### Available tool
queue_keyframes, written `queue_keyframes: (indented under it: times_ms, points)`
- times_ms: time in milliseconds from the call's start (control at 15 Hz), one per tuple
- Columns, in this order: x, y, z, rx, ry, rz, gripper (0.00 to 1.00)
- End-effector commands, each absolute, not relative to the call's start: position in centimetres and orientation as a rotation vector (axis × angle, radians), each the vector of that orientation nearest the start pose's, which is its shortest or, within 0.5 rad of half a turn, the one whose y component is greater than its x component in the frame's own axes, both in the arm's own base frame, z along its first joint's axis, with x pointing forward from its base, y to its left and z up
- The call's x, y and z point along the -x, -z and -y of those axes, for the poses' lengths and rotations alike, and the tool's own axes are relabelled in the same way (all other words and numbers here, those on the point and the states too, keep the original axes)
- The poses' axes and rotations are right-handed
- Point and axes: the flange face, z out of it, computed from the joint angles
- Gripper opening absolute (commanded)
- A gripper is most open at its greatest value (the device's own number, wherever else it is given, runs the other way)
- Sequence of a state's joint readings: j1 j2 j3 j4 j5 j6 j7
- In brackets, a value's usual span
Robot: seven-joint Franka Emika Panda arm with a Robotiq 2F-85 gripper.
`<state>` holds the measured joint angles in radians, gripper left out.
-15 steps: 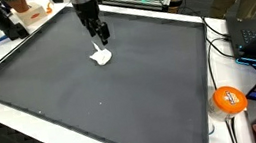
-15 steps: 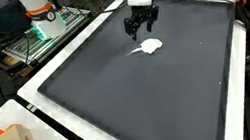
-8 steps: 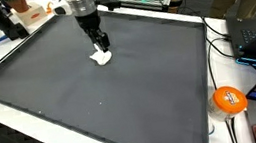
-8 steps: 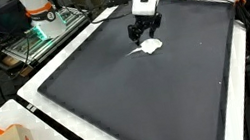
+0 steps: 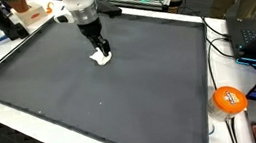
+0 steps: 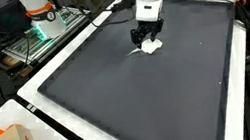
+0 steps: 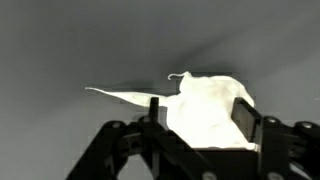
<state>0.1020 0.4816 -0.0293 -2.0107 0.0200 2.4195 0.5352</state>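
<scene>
Pincer (image 6: 148, 43) down on cloth (image 7: 205, 100), wrist cam: jaws astride

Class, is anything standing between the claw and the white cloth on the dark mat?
Nothing visible does. The claw straddles the white cloth, one finger on each side, with only the dark mat beneath.

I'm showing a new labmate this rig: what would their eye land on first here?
A small white crumpled piece stands out, lying alone toward the far side of the big dark mat. The gripper is down right over it, jaws apart and straddling it in the wrist view. A bright orange round thing sits off the mat, by the table's edge.
</scene>
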Motion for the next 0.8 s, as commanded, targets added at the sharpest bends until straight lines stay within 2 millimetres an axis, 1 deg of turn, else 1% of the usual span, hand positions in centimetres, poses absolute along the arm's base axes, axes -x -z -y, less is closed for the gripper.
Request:
queue_keyframes:
  times_ms: [0,67,200,267,333,600,667,733]
  points:
    - [-60.18,-18.99,-4.46,3.069,-0.114,-0.781,0.75]
    - [-60.23,-18.76,-4.41,3.067,-0.119,-0.785,0.75]
    - [-60.36,-18.57,-4.42,3.064,-0.121,-0.788,0.65]
    - [-60.42,-18.57,-4.44,3.062,-0.120,-0.788,0.54]
    - [-60.52,-18.74,-4.58,3.060,-0.114,-0.786,0.40]
    - [-60.64,-18.95,-4.34,3.058,-0.110,-0.796,0.11]
    - [-60.62,-18.92,-4.20,3.057,-0.113,-0.800,0.05]
    - [-60.62,-18.93,-4.08,3.057,-0.115,-0.803,0.00]
